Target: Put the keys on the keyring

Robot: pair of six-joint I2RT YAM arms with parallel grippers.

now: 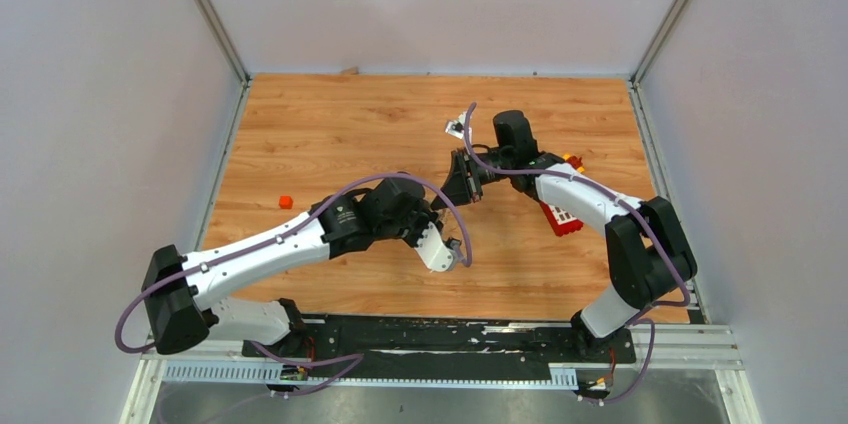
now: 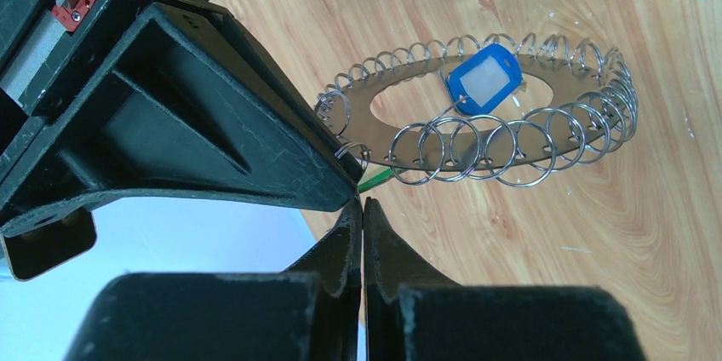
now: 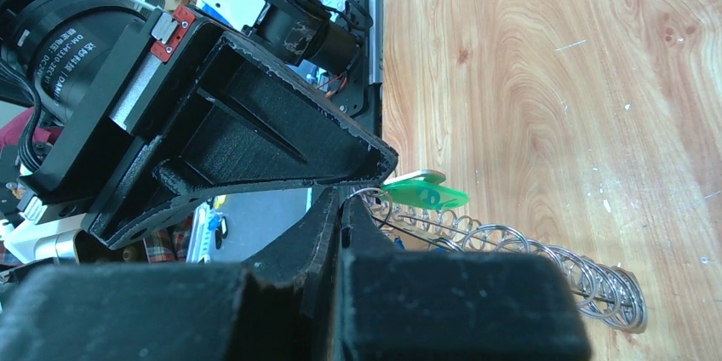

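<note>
**Both arms met at the keyring in mid-counter**

The two arms were seen brought together near the middle of the wooden counter (image 1: 330,134). The left fingers (image 2: 379,242) were pressed together, tip against tip. The right fingers (image 3: 323,225) were likewise closed, and a small wire loop at the rim of the keyring (image 2: 562,127) was caught at their tips. The tips of the two pairs were set just beside each other, at the near edge of the ring.

The keyring was seen as a flat silver disc with an oval opening, edged all round with small wire loops. It reached away from the fingertips above the wood; whether it touched the counter could not be told.

The blue key (image 2: 484,78) was found lying across the disc's opening, joined to a thin wire. The green key (image 3: 423,191) was seen just beside both sets of fingertips, at the ring's near rim; whether it was pinched by the left fingers could not be told.

A red block (image 1: 560,216) was partly hidden beneath the right arm. A small orange cube (image 1: 285,201) lay well apart, towards the left edge.
</note>
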